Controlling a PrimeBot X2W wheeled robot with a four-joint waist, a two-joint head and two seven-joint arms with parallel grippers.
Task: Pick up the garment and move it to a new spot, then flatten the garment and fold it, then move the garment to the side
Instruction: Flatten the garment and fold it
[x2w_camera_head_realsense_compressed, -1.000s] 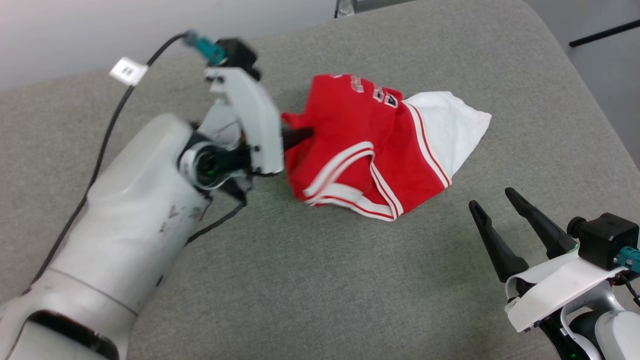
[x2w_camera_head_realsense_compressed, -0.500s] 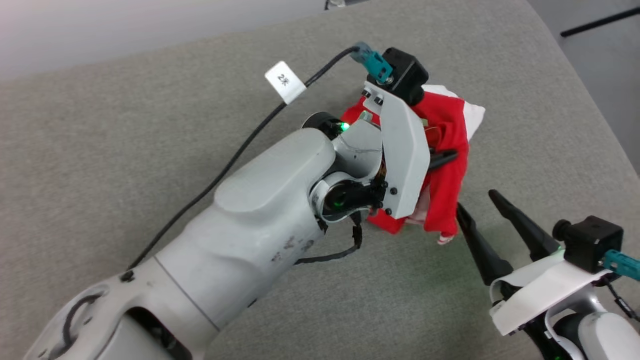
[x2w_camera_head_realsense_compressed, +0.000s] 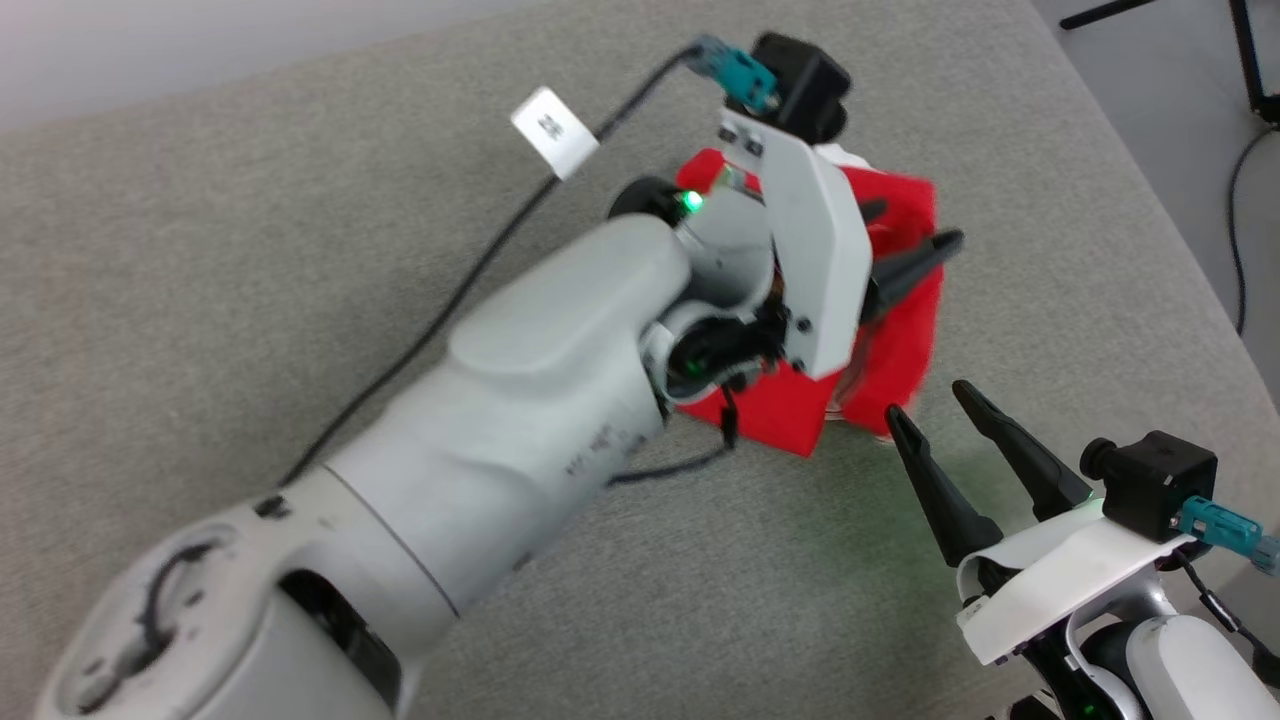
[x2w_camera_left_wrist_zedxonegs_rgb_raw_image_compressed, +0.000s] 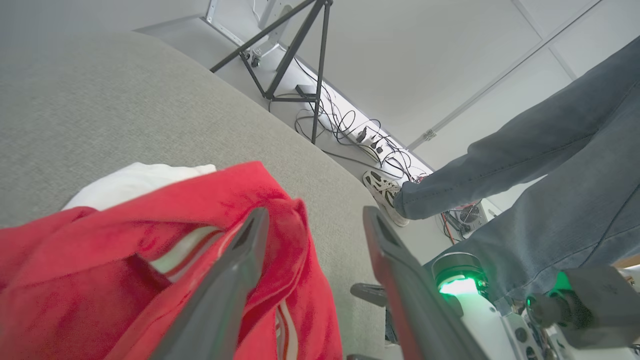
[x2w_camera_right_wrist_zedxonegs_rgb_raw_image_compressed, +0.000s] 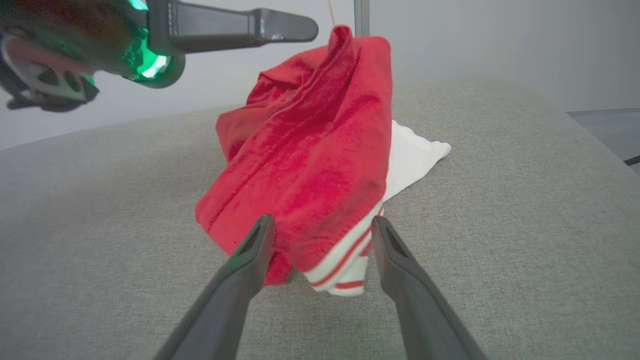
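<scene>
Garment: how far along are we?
Done: nothing finished that shows. In hand: the set-down, with the left pincer open and the garment bunched in a heap, draped against one finger. The right pincer waits open at the striped hem. Left: flatten, fold, move aside.

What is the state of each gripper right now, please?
Left gripper: open, the red jersey-style shirt with white sleeves draped against it, not clamped.
Right gripper: open, holding nothing, pointing at the shirt's striped hem.
</scene>
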